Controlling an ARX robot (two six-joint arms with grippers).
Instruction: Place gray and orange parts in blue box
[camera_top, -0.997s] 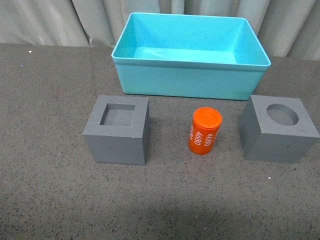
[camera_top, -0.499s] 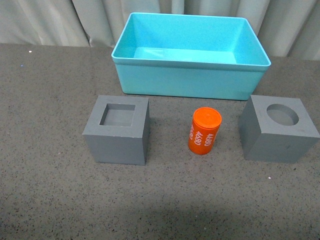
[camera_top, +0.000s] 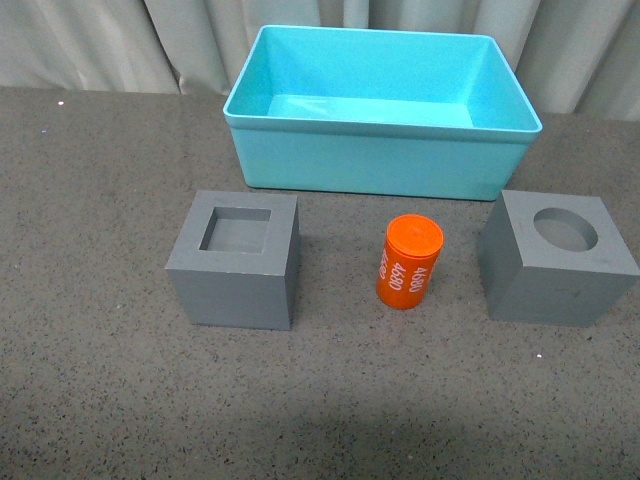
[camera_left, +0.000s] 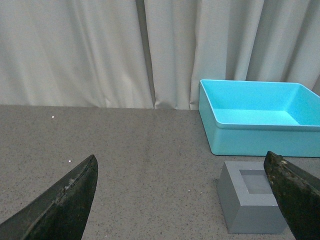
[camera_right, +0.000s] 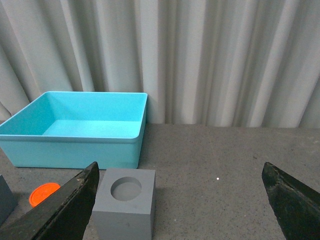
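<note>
A gray cube with a square recess (camera_top: 235, 260) stands left of an upright orange cylinder with white numerals (camera_top: 409, 262); a gray cube with a round recess (camera_top: 555, 257) stands to its right. The empty blue box (camera_top: 380, 160) sits behind them. Neither arm shows in the front view. My left gripper (camera_left: 182, 200) is open and empty above the table; the square-recess cube (camera_left: 252, 203) lies by one fingertip (camera_left: 295, 192). My right gripper (camera_right: 180, 200) is open and empty; the round-recess cube (camera_right: 125, 203) sits by one fingertip (camera_right: 70, 205), with the orange cylinder (camera_right: 44, 193) partly hidden behind that finger.
The dark speckled table (camera_top: 100, 200) carries all the parts. Pale curtains (camera_top: 100, 40) hang behind the table's far edge. The blue box also shows in the left wrist view (camera_left: 260, 135) and in the right wrist view (camera_right: 75, 150).
</note>
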